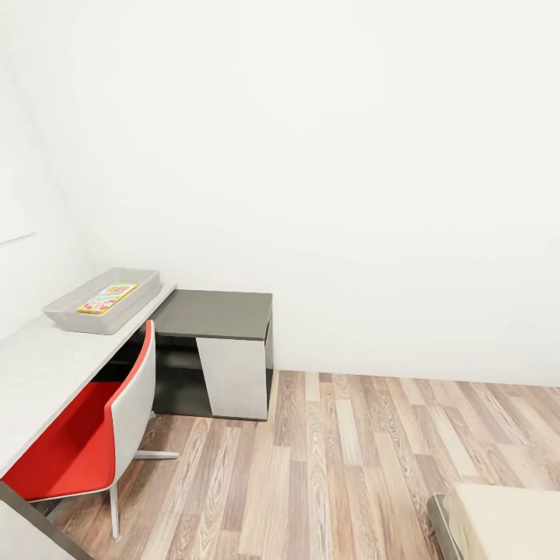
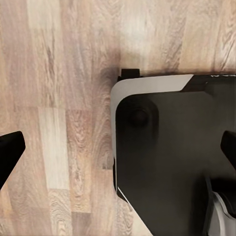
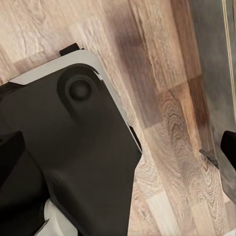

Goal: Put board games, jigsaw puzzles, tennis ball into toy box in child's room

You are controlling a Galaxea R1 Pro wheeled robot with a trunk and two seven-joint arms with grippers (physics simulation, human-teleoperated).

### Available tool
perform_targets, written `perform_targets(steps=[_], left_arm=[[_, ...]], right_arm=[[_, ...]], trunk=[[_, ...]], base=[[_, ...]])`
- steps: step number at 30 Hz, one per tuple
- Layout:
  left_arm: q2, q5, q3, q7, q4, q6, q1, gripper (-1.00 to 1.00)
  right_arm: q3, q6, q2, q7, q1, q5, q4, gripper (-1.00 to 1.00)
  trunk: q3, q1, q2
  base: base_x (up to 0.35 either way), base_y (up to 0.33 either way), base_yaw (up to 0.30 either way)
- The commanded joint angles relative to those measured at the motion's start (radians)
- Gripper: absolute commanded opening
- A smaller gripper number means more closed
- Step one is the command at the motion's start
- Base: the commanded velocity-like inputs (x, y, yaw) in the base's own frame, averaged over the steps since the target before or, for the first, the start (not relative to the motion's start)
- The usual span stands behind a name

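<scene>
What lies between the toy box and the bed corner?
In the head view: the dark side unit, then bare wood floor between toy box and bed.

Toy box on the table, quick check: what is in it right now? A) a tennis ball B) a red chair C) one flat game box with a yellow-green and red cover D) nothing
C: in the head view the toy box holds one board game, lying flat.
</scene>
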Motion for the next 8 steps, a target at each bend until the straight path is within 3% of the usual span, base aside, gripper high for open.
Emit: perform_targets(steps=[1,8], left_arm=[[0.0,0.006,-0.008,0.003,-0.002,0.006,0.0,1.0],[0.0,0.006,-0.008,0.003,-0.002,0.006,0.0,1.0]], right_arm=[[0.008,-0.001,0.0,-0.004,-0.001,-0.01,0.0,1.0],[0.01,-0.001,0.0,-0.004,-0.001,-0.01,0.0,1.0]], trunk=[[-0.002,0.001,-0.002],[-0.002,0.001,-0.002]], base=[[0.0,0.0,0.0],[0.0,0.0,0.0]])
